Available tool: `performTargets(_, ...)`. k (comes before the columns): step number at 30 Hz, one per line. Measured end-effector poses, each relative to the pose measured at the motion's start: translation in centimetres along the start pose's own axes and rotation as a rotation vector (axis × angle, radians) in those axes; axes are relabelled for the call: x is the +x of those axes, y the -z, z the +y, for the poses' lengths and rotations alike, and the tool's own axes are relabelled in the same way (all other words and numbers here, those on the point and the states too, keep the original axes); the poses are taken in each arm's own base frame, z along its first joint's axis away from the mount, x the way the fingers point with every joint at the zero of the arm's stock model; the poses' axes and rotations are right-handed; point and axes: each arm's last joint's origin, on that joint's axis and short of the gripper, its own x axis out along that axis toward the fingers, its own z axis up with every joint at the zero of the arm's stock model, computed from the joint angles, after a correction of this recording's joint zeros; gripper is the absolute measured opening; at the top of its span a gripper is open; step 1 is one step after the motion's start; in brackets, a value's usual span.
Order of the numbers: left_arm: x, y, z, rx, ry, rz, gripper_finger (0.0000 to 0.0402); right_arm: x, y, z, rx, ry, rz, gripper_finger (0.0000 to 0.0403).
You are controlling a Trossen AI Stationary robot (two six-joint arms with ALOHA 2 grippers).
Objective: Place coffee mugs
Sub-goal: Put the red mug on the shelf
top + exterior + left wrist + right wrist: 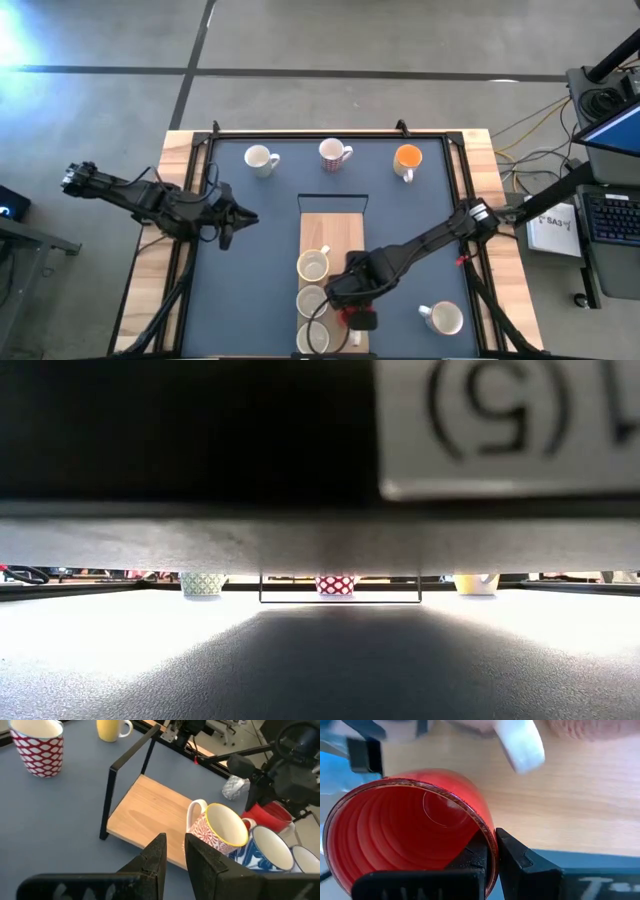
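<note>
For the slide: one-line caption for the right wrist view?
Right gripper shut on the red mug's rim, over the wooden board.

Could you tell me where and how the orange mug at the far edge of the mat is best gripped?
The orange mug stands upright and alone, mouth up, its handle toward the near side. Probably best to descend from above and pinch the rim wall on a side away from the handle, one end effector finger inside, one outside.

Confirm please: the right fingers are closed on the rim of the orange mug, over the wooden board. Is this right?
Not quite. The right gripper has its fingers closed on the rim of the red mug, as the right wrist view shows. The orange mug stands alone at the table's far side. The wooden board is indeed beneath the held mug.
</note>
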Motion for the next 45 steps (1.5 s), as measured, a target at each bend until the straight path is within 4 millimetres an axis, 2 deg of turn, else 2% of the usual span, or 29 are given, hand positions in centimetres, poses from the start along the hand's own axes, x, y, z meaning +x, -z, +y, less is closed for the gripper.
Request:
performTargets(8,-0.3,-0.1,0.1,0.029,0.014,-0.007,0.0052,-0.6,-0.5,0.4,0.000,0.005,0.010,0.0013)
performTargets(26,-0.5,0.2,0.3,0.046,0.000,0.015,0.0052,0.1,-0.1,0.1,0.079,0.020,0.044,0.0014)
performTargets(35,-0.6,0.2,0.3,0.046,0.000,0.014,0.0052,0.4,0.0,0.0,0.086,0.025,0.056,0.0066)
performTargets(45,-0.7,0.2,0.4,0.048,-0.003,0.019,0.0052,-0.8,0.2,0.1,0.326,0.022,0.039,0.0079)
